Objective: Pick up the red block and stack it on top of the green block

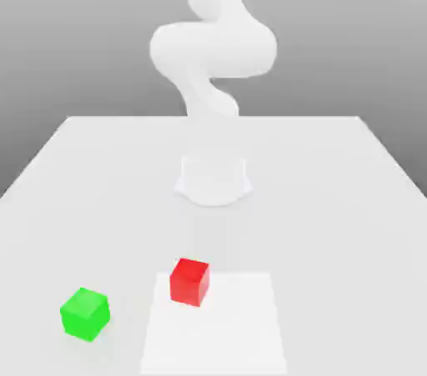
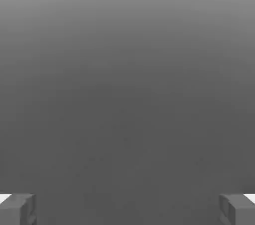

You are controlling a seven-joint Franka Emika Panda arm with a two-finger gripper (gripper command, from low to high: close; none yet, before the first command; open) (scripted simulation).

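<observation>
- Fingers first: in the hand view the gripper [image 2: 127, 210] has its 2 grey fingertips [image 2: 18, 209] at opposite edges of the picture, spread wide with nothing between them, only flat grey backdrop ahead.
- Red block [image 1: 189, 281] sits on the white table [image 1: 334, 199], at the far-left corner of a paler square patch [image 1: 233, 333] on the surface, its upper corner just off that patch.
- Green block [image 1: 85, 313] rests on the table toward the exterior view's left of the red one and slightly nearer the camera; the 2 cubes are apart, not touching.
- Arm [image 1: 213, 45] rises from its round base [image 1: 213, 180] well behind both cubes, and its upper part runs out of the exterior view at the top.
- Key relation, as a judgement: the hand looks to be high above the table and its camera is not aimed at either cube, so the red block lies below and out in front of the base, and the tool must come down and forward to reach it.
- Hedge: exactly where the hand hangs over the table cannot be told.
- Red block stands slightly turned in the exterior view, so the spread fingers would probably need a wrist rotation to meet 2 flat faces squarely.
- Nothing of the task is done yet: the red cube is ungrasped on the table and the green cube's top is bare.
</observation>
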